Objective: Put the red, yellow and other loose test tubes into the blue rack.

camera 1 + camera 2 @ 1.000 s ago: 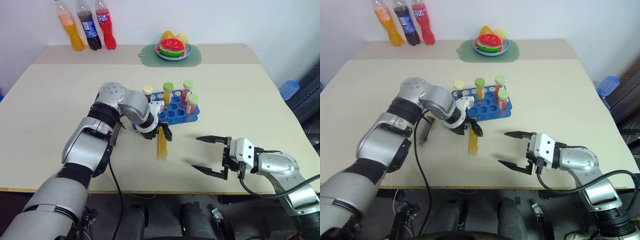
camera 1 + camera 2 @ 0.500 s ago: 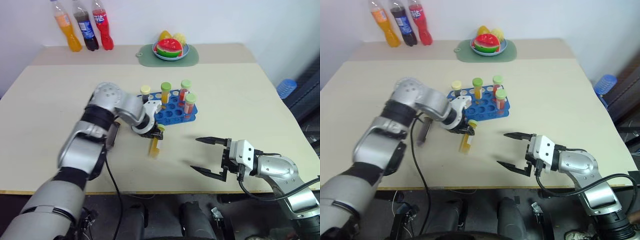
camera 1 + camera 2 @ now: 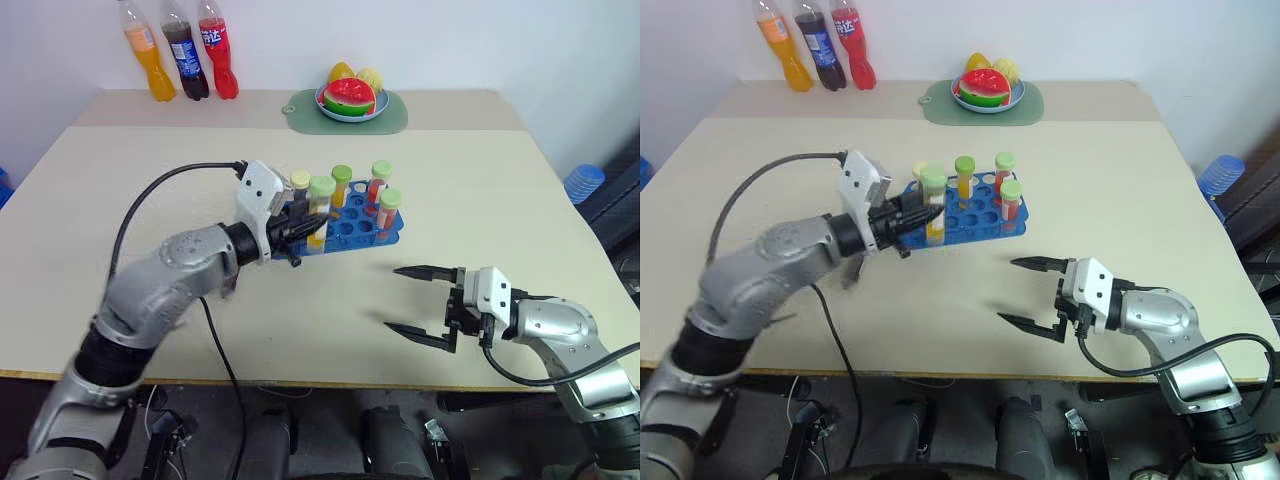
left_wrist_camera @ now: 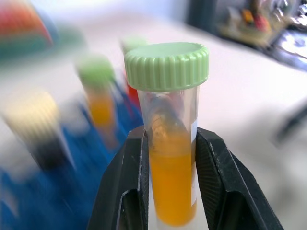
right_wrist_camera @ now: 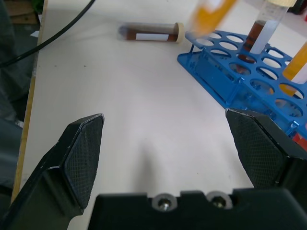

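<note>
Your left tool [image 4: 168, 191] is clamped on the yellow tube [image 4: 170, 158], upright, held over the near-left corner of the rack [image 3: 352, 228]. Right tool [image 3: 418, 305] hangs wide and empty above the table [image 3: 480, 190]. Brown tube [image 5: 152, 32] lies flat just beside the rack.
</note>
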